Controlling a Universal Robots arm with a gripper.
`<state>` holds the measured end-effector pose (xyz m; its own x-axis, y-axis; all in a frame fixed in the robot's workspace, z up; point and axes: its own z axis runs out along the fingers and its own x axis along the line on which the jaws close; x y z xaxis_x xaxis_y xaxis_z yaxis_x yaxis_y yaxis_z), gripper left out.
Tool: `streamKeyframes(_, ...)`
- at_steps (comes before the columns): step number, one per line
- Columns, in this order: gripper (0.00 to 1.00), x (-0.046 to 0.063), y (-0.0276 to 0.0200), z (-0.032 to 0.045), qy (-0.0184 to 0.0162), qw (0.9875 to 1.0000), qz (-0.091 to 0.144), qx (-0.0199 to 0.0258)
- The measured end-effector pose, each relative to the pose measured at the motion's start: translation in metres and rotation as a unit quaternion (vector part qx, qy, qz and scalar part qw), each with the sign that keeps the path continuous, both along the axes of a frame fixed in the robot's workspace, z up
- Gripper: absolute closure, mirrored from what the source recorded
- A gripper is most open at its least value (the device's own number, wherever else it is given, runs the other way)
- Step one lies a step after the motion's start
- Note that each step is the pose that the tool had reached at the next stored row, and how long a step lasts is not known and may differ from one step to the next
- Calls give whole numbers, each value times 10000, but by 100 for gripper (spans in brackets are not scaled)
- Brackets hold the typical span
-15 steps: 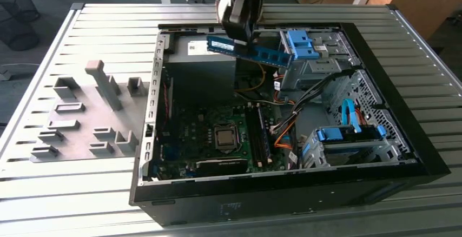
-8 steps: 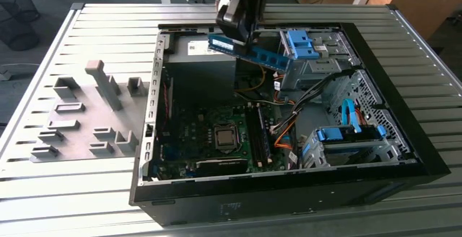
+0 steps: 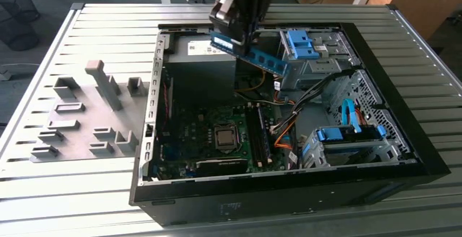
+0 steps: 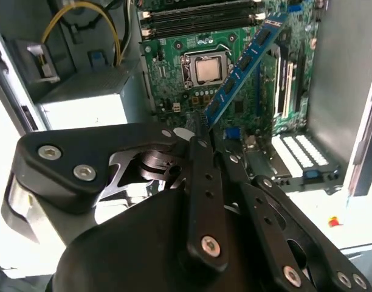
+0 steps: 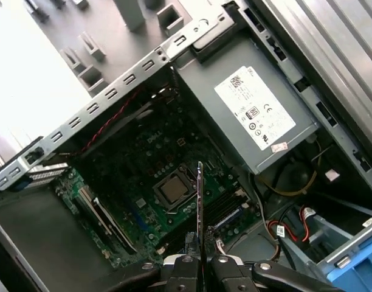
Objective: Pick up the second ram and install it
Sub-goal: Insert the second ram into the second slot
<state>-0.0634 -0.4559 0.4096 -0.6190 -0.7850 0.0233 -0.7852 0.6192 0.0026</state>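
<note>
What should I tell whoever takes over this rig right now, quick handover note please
Gripper: jaws shut on the second ram, pinching it near its middle; the rest sticks out past them.
Position: in the exterior view the arm holds the stick in the air, tilted, above the open computer case, over the motherboard.
Done: the stick is picked up.
Left: it is not yet seated in the memory slots beside the processor.
</note>
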Motion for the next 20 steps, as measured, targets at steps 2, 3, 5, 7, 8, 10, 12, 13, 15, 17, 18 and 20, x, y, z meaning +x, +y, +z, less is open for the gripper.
streamKeyframes(2,86,0,0,-2,0,9998,-179,0)
streamKeyframes(3,86,0,0,-4,0,9996,-270,0)
streamKeyframes(5,86,0,0,-6,0,9990,-457,0)
streamKeyframes(7,86,0,0,-8,0,9980,-634,-2)
streamKeyframes(8,86,0,0,-9,0,9974,-721,-3)
streamKeyframes(10,86,0,0,-12,0,9960,-899,-5)
streamKeyframes(12,86,0,0,-15,0,9941,-1086,-6)
streamKeyframes(13,86,0,0,-16,0,9931,-1175,-7)
streamKeyframes(15,86,0,0,-19,0,9908,-1354,-7)
streamKeyframes(17,86,0,0,-23,0,9882,-1531,-7)
streamKeyframes(18,86,0,0,-25,0,9867,-1625,-8)
streamKeyframes(20,86,0,0,-29,0,9836,-1803,-8)
